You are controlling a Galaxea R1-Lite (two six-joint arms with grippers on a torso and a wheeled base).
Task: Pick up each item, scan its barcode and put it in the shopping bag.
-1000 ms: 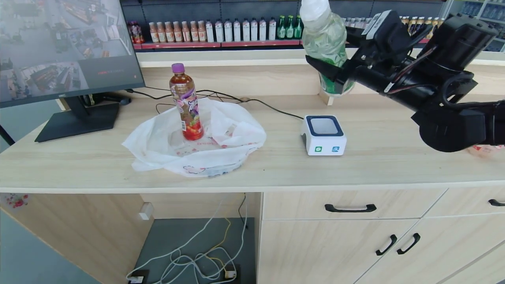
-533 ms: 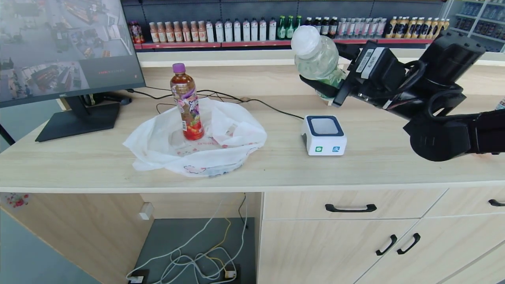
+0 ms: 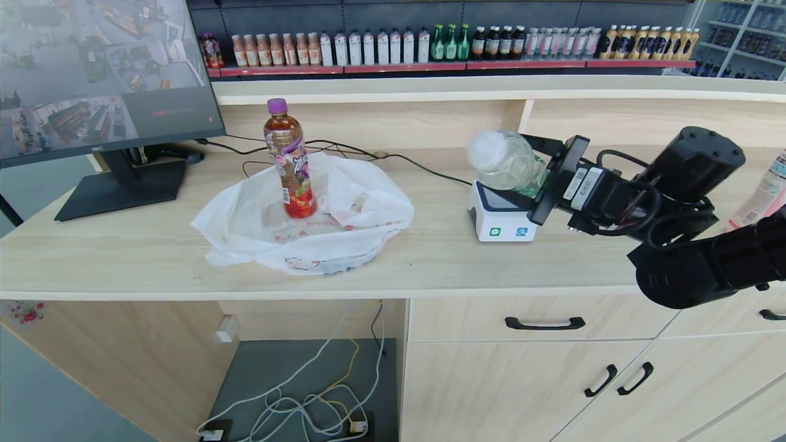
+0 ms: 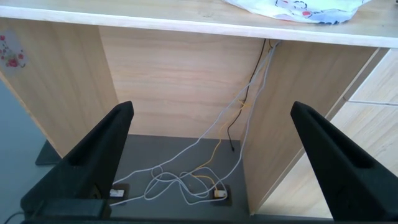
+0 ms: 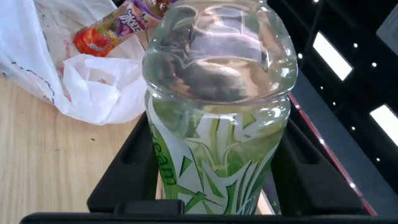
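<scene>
The right gripper (image 3: 521, 167) sits right of centre in the head view, its fingers pinching a clear bottle with a green label (image 3: 498, 158). The bottle lies tipped on its side with its white cap toward the frame's left, directly over the window of the white scanner (image 3: 498, 222). It seems to hang just above the scanner rather than rest on it, though the gap is hard to judge. In the right wrist view the two dark fingers (image 5: 124, 177) flank the label of the bottle (image 5: 217, 93).

Left of centre, the white shopping bag (image 3: 362, 209) lies spread open on the counter (image 3: 583, 261), its right rim near the scanner with a strip of bare wood between them. A red tea bottle (image 3: 290, 161) stands upright inside the bag. A monitor (image 3: 92, 67) occupies the upper left corner. Another bottle (image 3: 761, 195) shows at the right edge.

The left gripper (image 4: 211, 112) is about level with the counter top with its fingers spread wide. It faces the open recess under the counter, where cables (image 4: 186, 180) lie on the floor.
</scene>
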